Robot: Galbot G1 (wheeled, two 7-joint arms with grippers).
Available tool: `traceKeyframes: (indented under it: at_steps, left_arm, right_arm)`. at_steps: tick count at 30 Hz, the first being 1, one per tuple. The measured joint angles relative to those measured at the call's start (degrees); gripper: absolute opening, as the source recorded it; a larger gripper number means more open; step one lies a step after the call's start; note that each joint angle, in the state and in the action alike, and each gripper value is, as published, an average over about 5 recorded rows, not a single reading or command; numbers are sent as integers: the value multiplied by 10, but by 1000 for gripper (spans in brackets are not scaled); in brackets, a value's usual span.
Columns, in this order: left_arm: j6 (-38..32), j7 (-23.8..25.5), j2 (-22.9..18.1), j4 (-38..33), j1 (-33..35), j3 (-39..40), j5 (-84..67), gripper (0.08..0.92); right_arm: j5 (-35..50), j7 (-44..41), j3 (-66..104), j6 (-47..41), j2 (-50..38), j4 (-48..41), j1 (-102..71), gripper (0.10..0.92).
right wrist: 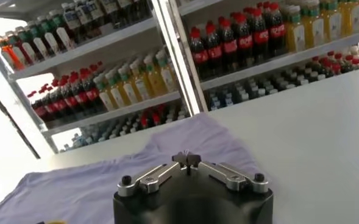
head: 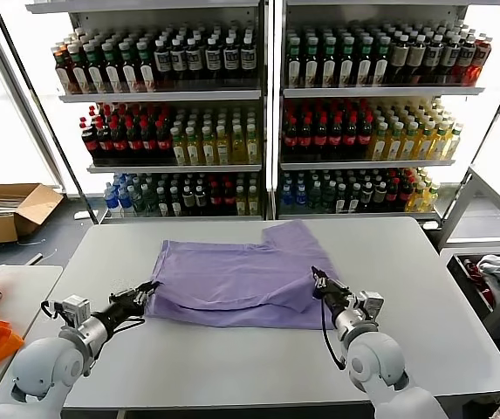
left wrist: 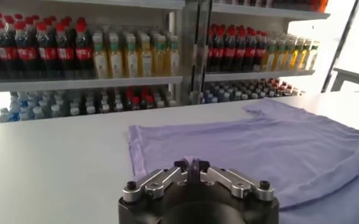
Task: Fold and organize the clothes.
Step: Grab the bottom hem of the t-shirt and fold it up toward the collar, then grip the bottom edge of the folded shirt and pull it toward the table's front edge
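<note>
While the T-shirt (head: 232,284) lies half-folded, left gripper (head: 149,288) and right gripper (head: 318,278), at its near corners, grip it.

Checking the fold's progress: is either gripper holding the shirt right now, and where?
Yes, both are. The left gripper is at the T-shirt's near left edge, the right gripper at its near right part.

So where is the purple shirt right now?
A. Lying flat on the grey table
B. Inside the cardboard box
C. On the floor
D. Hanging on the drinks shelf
A: in the head view the purple shirt lies spread on the grey table, in front of the bottle shelves, between the left gripper and right gripper.
</note>
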Motion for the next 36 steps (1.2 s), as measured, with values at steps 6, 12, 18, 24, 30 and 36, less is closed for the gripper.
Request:
traceKeyframes:
  at_steps: [6, 12, 18, 24, 30, 36]
  left_arm:
    - [1, -13, 4, 17, -14, -4, -13, 420]
    - [1, -29, 9, 12, -2, -14, -20, 593]
    - [0, -40, 2, 0, 33, -14, -18, 763]
    - [-1, -44, -6, 1, 50, -6, -17, 821]
    - [3, -43, -7, 12, 50, -3, -24, 823]
    - [6, -40, -9, 28, 44, -1, -35, 768]
  right_arm:
    - [-17, -7, 14, -9, -15, 19, -19, 439]
    - [-35, -10, 50, -16, -32, 72, -75, 613]
    - [-52, -4, 77, -23, -33, 115, -140, 776]
    - [-62, 4, 80, -33, -26, 131, -175, 809]
    - [-68, 10, 62, -40, -15, 125, -179, 672]
    - [-71, 13, 42, -44, -8, 104, -174, 498]
